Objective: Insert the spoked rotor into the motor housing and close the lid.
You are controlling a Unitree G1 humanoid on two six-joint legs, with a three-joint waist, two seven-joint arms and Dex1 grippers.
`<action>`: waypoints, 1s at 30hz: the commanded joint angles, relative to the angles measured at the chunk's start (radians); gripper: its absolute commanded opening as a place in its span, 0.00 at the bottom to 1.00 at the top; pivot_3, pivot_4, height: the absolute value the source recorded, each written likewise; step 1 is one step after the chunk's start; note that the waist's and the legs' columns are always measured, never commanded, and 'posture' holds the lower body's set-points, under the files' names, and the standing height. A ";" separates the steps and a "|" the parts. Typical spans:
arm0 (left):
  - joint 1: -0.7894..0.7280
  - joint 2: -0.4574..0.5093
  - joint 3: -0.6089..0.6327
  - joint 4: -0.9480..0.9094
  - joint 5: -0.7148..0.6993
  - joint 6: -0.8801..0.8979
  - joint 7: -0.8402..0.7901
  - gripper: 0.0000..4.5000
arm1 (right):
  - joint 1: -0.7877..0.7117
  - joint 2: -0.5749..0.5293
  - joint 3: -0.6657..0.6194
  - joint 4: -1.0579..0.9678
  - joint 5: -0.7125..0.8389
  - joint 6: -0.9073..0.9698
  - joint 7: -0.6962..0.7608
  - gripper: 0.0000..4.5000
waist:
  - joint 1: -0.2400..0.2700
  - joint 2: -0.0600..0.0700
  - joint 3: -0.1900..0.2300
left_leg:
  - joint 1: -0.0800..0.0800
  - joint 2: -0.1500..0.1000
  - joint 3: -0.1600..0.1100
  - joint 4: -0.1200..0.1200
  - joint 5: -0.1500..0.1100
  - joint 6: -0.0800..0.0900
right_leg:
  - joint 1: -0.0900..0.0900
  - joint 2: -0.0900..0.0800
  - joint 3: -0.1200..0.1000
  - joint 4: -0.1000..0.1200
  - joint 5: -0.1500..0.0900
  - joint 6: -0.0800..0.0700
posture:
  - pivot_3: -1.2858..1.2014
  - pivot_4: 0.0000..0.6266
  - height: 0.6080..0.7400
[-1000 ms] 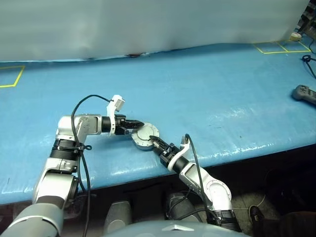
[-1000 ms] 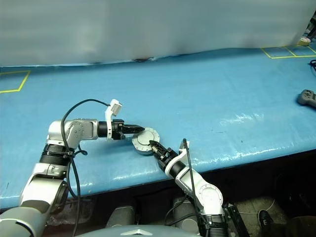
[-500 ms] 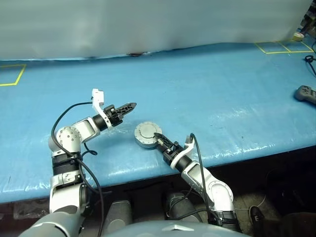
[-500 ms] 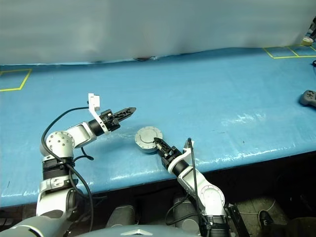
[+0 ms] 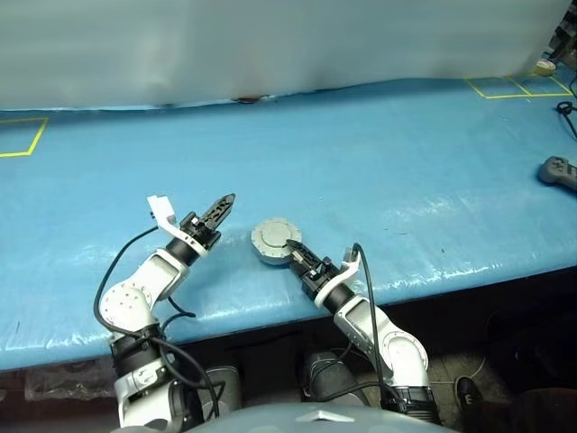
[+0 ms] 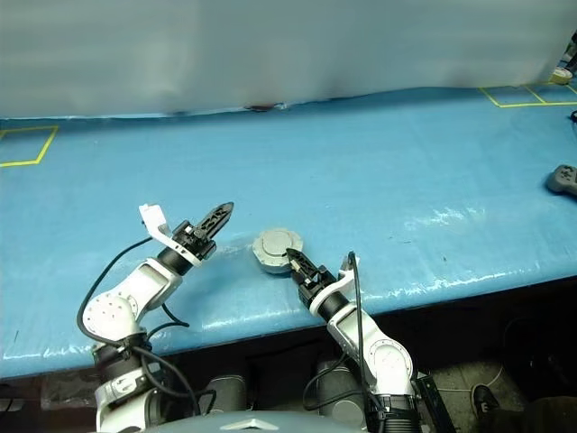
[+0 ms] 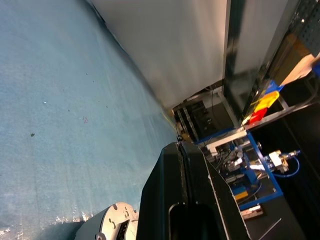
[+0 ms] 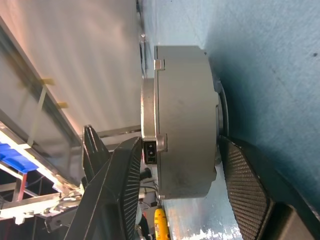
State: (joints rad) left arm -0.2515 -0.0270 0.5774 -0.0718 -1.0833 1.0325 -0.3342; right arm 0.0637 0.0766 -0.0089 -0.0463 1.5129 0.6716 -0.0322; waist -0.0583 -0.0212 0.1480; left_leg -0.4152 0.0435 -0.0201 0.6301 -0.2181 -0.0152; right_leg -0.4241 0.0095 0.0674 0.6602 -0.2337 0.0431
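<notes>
From the head view, your motor housing (image 5: 275,241) sits lid-on near the blue table (image 5: 406,171) front edge. Your left gripper (image 5: 219,207), pressed together, hovers just left of it. In the right wrist view, your right gripper (image 8: 175,165) straddles the housing, pads (image 8: 125,190) spread either side; contact unclear.

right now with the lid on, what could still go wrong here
The round silver motor housing with its plain silver lid on top sits close to the near edge of the blue table. The right end effector straddles its side; pulling back carelessly could drag it toward that edge. In the right wrist view a seam shows between lid and housing, so the lid may not be fully seated. The shut left end effector hovers nearby and could knock it.
</notes>
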 commanded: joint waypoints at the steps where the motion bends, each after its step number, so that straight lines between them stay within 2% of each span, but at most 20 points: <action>1: 0.050 -0.039 -0.003 -0.073 -0.090 -0.040 0.043 0.00 | -0.046 0.109 -0.010 -0.080 0.059 -0.020 0.048 0.46 | 0.001 0.000 0.000 | 0.000 0.000 0.000 0.000 0.000 0.000 | 0.000 0.000 0.000 0.000 0.000 0.000 | 0.52 0.24 1.00; 6: 0.134 -0.085 -0.033 -0.089 -0.157 -0.076 0.090 0.00 | -0.071 0.104 -0.008 -0.085 0.070 -0.036 0.051 0.46 | -0.002 0.000 0.000 | 0.000 0.000 0.000 0.001 0.000 0.000 | 0.000 0.000 0.000 0.000 0.000 0.000 | 0.52 0.24 1.00; 13: 0.217 -0.098 -0.103 -0.104 -0.238 -0.096 0.128 0.00 | -0.119 0.097 -0.007 -0.094 0.073 -0.049 0.058 0.46 | -0.001 0.000 0.000 | 0.000 0.000 0.000 0.003 0.000 0.000 | 0.000 0.000 0.000 0.000 -0.001 -0.002 | 0.52 0.24 1.00; 16: 0.249 -0.109 -0.130 -0.108 -0.290 -0.108 0.144 0.13 | -0.139 0.094 -0.008 -0.103 0.081 -0.051 0.058 0.46 | -0.001 0.000 0.000 | 0.000 0.000 0.000 0.003 0.000 0.000 | 0.001 0.000 0.000 0.000 -0.001 -0.002 | 0.52 0.24 1.00; 27: 0.349 -0.128 -0.246 -0.128 -0.473 -0.171 0.158 0.95 | -0.182 0.074 0.010 -0.124 0.103 -0.037 0.038 0.46 | -0.001 0.000 0.000 | 0.000 0.000 0.000 0.003 0.000 0.000 | 0.001 0.000 0.001 0.000 -0.001 -0.003 | 0.52 0.24 1.00; 28: 0.356 -0.124 -0.258 -0.127 -0.480 -0.175 0.154 1.00 | -0.183 0.073 0.017 -0.127 0.103 -0.032 0.034 0.46 | -0.001 0.000 0.000 | 0.000 0.000 0.000 0.003 0.000 0.000 | 0.001 0.000 0.001 0.000 -0.001 -0.003 | 0.52 0.24 1.00; 30: 0.364 -0.116 -0.278 -0.120 -0.496 -0.183 0.155 1.00 | -0.182 0.071 0.031 -0.131 0.103 -0.021 0.026 0.46 | -0.001 0.000 0.000 | 0.000 0.000 0.000 0.003 0.000 0.000 | 0.001 0.000 0.001 0.000 -0.001 -0.003 | 0.52 0.24 1.00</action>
State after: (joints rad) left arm 0.0995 -0.0769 0.3382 -0.1629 -1.5412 0.8581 -0.1737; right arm -0.0314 0.0746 -0.0020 -0.0937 1.5781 0.6281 -0.0223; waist -0.0597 -0.0210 0.1481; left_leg -0.4151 0.0434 -0.0198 0.6335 -0.2181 -0.0151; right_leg -0.4234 0.0099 0.0681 0.6604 -0.2347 0.0397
